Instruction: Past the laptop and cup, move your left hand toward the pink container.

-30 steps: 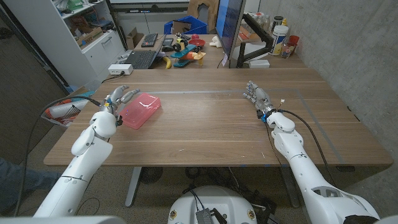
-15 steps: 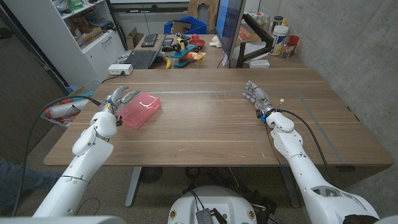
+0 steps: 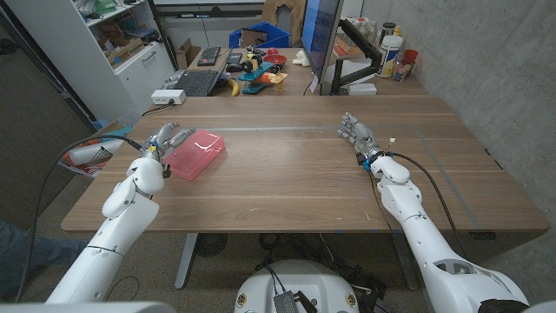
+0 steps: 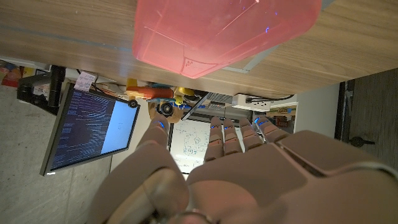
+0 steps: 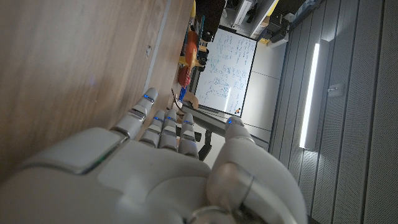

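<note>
A translucent pink container lies on the left part of the wooden table. My left hand is right beside its left edge, fingers apart and stretched forward, holding nothing. In the left wrist view the pink container is close in front of my left hand, with a gap between them. My right hand is at the table's right of middle, fingers extended and empty; in the right wrist view my right hand is stretched along the tabletop.
A second desk behind the table holds a keyboard, toys and a blue bin. A monitor stands at the far edge. Bottles and a red cup are at the far right. A cable runs along my right arm.
Almost nothing differs; my right hand has drifted very slightly to the left. The left hand and the pink container stay where they were.
</note>
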Controlling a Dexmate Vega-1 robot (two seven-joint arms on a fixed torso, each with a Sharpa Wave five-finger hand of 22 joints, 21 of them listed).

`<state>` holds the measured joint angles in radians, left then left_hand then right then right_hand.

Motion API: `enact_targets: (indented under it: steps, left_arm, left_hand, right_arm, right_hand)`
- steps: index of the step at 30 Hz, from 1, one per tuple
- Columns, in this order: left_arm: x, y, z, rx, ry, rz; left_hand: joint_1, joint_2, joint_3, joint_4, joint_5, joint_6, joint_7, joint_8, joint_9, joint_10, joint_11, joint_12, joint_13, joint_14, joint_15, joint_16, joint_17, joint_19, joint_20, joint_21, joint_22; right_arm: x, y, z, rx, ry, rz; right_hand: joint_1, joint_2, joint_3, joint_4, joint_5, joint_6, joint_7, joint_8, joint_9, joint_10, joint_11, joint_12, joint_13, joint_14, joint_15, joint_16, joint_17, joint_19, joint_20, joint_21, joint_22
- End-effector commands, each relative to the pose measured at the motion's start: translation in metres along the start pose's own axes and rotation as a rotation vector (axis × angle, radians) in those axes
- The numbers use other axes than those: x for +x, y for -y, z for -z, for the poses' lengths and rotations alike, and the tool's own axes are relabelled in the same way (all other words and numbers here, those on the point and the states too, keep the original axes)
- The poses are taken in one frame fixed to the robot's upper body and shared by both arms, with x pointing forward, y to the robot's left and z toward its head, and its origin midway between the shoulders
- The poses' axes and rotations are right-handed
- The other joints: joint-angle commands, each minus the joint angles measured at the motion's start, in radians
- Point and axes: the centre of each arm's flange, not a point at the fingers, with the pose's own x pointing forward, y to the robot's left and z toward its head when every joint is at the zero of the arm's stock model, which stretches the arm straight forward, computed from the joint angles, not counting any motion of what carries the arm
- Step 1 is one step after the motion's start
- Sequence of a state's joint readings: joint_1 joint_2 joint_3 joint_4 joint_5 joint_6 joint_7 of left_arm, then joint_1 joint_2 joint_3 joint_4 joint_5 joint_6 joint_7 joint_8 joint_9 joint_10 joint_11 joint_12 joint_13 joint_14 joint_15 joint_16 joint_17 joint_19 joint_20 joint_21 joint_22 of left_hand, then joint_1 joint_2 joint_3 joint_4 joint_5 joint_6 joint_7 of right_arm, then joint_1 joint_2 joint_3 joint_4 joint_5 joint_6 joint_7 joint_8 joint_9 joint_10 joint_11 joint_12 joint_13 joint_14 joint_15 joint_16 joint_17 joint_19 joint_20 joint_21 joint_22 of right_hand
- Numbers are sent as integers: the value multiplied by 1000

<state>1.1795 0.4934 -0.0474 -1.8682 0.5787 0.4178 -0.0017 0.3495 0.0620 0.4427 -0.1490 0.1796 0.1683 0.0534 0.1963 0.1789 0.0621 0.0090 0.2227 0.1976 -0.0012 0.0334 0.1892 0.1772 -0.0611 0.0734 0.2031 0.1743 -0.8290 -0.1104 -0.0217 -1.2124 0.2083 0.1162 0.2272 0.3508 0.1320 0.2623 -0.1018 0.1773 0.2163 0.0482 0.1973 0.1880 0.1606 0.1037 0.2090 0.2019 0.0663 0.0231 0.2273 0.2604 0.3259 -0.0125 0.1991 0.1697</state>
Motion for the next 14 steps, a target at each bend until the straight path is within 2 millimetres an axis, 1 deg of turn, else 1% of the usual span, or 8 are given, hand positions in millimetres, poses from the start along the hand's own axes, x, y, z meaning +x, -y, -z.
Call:
enact_targets:
  steps: [1,6,14]
  left_arm:
    - [3,2,1,1,2,4]
    - [3,3,1,3,0,6]
    - [4,4,4,5,-4,7]
  left_hand:
    - [10,2,2,-5,7,9,2,2,4,9,-2,4,2,9,5,2,2,0,10,-2,6]
    - [11,1,2,-5,7,9,3,1,4,10,1,4,2,9,5,2,2,0,10,-2,6]
    - [13,1,1,-5,7,12,2,1,4,12,-2,4,2,10,4,1,2,1,10,-2,6]
  right_arm:
    - [2,-3,-4,-6,3,-3]
    - [3,-4,-4,-6,3,-6]
    - [10,-7,-2,-7,0,-14]
  right_hand:
    - [-1,5,-3,-1,6,10,-1,-1,2,9,-3,2,4,4,0,1,1,11,-1,-4,2]
    - [-2,5,-3,-1,6,10,-1,-1,2,9,-2,1,4,4,0,1,1,11,-2,-5,2]
    - [-2,5,-3,-1,6,9,-1,-1,2,10,-3,2,4,5,0,1,1,11,-2,-5,2]
